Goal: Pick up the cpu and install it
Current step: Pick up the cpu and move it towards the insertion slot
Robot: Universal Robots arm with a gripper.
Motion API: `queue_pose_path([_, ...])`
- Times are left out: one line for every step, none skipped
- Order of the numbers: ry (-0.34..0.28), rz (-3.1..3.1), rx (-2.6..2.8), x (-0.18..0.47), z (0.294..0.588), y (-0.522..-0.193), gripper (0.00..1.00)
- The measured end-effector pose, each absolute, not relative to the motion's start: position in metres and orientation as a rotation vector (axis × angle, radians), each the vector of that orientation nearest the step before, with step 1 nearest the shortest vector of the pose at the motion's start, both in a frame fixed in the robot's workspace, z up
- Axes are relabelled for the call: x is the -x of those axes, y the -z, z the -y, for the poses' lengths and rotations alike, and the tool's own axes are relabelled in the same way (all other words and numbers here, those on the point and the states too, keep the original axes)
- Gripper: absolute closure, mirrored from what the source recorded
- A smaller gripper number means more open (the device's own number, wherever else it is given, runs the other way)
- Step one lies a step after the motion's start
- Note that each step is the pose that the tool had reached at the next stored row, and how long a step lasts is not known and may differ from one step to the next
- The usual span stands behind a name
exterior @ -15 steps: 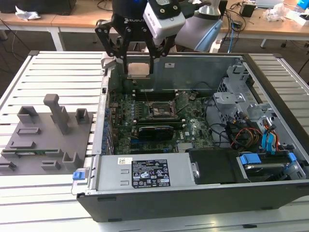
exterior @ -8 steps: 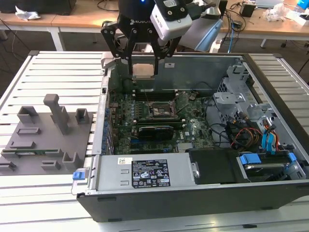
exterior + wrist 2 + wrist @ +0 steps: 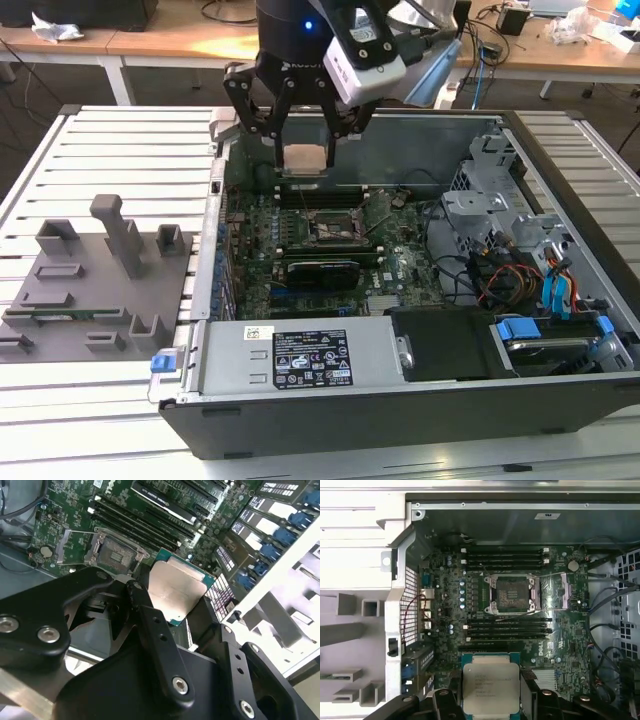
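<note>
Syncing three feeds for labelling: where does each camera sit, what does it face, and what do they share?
Exterior view: off the arm, outside the open case, looking down in; gripper shut on the cpu.
First wrist view: on the arm, facing straight down at the socket; fingers beside cpu.
Second wrist view: on the arm, slanting past gripper links toward cpu.
Shared: all show cpu and socket.
</note>
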State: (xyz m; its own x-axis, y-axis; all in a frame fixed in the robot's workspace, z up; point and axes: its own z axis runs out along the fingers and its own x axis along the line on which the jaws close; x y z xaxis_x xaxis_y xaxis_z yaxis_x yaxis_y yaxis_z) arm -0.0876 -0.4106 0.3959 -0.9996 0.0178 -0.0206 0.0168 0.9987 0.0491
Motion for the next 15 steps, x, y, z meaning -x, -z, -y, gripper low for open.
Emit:
queue_pose_path([-0.076, -3.120, -0.027, 0.085, 0.411, -0.392, 0.45])
queue_pose_path([-0.076, -3.120, -0.027, 0.084, 0.411, -0.389, 0.45])
queue_pose_path([-0.076, -3.120, -0.027, 0.082, 0.411, -0.385, 0.45])
queue_pose_path([-0.076, -3.120, -0.027, 0.081, 0.411, -0.384, 0.45])
queue_pose_path([-0.076, -3.120, -0.027, 0.080, 0.411, -0.382, 0.45])
queue_pose_path([-0.076, -3.121, -0.027, 0.079, 0.411, -0.379, 0.45])
queue_pose_path([-0.076, -3.121, -0.027, 0.077, 0.411, -0.378, 0.45])
queue_pose_path([-0.076, -3.121, -0.027, 0.075, 0.411, -0.376, 0.45])
queue_pose_path([-0.076, -3.121, -0.027, 0.074, 0.411, -0.374, 0.45])
queue_pose_path([-0.076, -3.121, -0.027, 0.072, 0.411, -0.372, 0.45])
queue_pose_path([-0.076, -3.121, -0.027, 0.070, 0.411, -0.370, 0.45])
queue_pose_path([-0.076, -3.121, -0.027, 0.068, 0.411, -0.368, 0.45])
queue_pose_path([-0.076, -3.121, -0.027, 0.067, 0.411, -0.367, 0.45])
queue_pose_path([-0.076, -3.122, -0.027, 0.063, 0.411, -0.363, 0.45])
queue_pose_path([-0.076, -3.122, -0.027, 0.060, 0.411, -0.361, 0.45])
